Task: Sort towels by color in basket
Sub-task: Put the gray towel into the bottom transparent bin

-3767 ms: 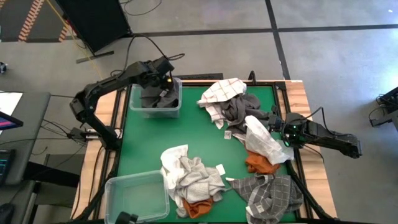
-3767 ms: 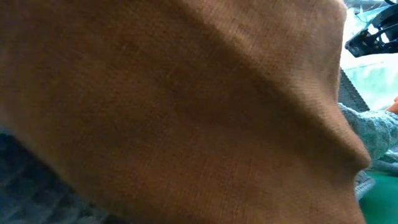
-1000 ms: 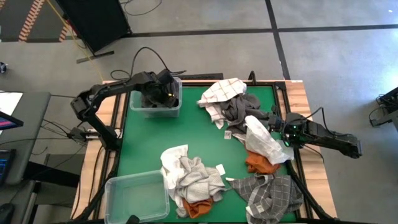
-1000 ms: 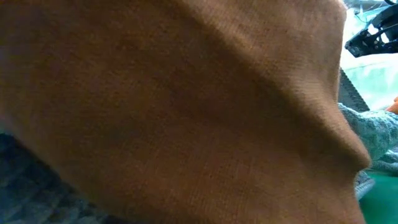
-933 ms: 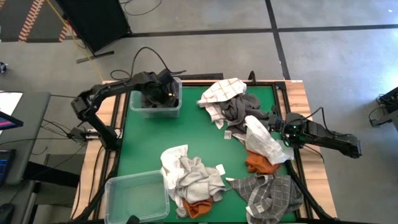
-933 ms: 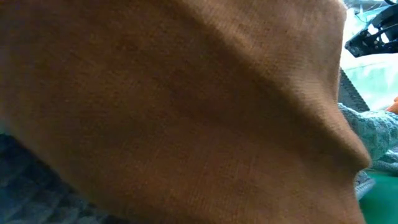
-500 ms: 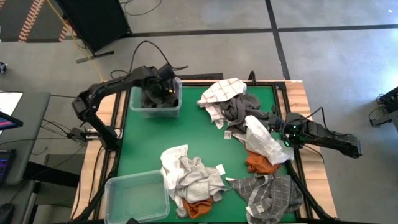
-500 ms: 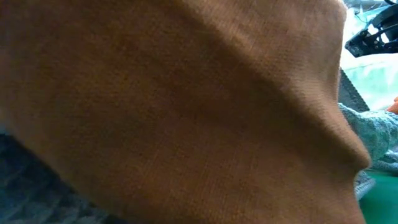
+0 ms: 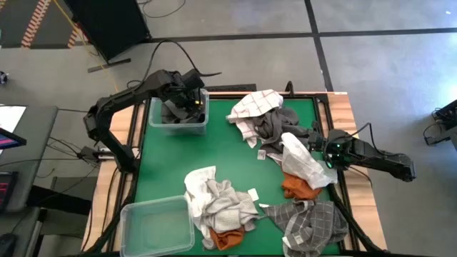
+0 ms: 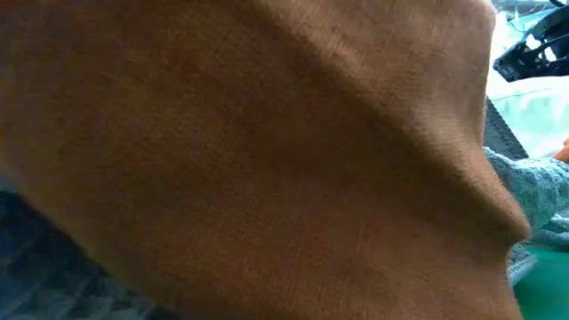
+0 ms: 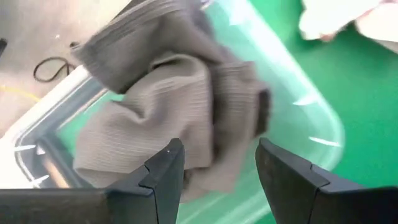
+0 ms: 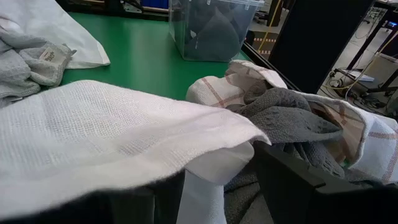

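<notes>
Dark grey towel (image 11: 180,106): ribbed knit cloth, matt. Bin (image 11: 311,124): clear glossy plastic, glare streaks on rim. White towel (image 12: 93,137): waffle-weave cloth. Grey towel (image 12: 286,115): nubby knit. Surface (image 9: 214,150): smooth matt green, wood edges at 3 and 9 o'clock. Left tool (image 11: 217,180): matt black plastic.

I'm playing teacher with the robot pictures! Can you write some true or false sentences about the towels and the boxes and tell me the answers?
1. A dark grey towel lies in the clear bin at the table's far left corner. True.
2. The left pincer is squeezing that grey towel. False: it is open above the towel, holding nothing.
3. The second clear bin at the near left corner is full of orange towels. False: no towels show in it.
4. A white towel lies draped over the right pincer. True.
5. The tabletop is green. True.
</notes>
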Robot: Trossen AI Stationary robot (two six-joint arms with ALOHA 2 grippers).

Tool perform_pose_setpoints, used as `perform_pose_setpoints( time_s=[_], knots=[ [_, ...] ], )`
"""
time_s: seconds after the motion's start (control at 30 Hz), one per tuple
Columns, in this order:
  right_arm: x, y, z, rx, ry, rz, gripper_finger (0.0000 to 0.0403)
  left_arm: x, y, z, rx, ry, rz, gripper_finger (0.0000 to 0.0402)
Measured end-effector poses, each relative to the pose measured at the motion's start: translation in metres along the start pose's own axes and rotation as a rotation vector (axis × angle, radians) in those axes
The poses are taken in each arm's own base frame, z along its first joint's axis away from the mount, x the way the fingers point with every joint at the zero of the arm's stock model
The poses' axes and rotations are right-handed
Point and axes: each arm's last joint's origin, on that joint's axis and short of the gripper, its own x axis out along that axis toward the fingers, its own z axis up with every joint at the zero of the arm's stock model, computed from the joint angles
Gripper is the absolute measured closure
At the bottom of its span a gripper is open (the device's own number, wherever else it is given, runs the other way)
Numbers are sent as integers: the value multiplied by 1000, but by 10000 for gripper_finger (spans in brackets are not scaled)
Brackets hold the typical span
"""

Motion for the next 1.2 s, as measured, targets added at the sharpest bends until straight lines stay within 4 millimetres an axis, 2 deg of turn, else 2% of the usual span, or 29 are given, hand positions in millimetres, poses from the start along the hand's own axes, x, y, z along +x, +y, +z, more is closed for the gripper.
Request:
perform_pose_setpoints(
  time_s=[0.3, 0.6, 0.97, 1.13, 1.2],
  knots=[
    [0, 0, 0, 0, 0, 0, 186, -20, -46, -19, 127, -35, -80, 212],
    [0, 0, 0, 0, 0, 0, 186, -42, -100, -45, 235, -143, -230, 212],
    [0, 0, 0, 0, 0, 0, 186, -77, -176, -101, 412, -280, -573, 212],
    [0, 0, 0, 0, 0, 0, 186, -81, -213, -137, 509, -302, -686, 212],
    [0, 0, 0, 0, 0, 0, 186, -77, -228, -152, 556, -280, -693, 212]
  ],
)
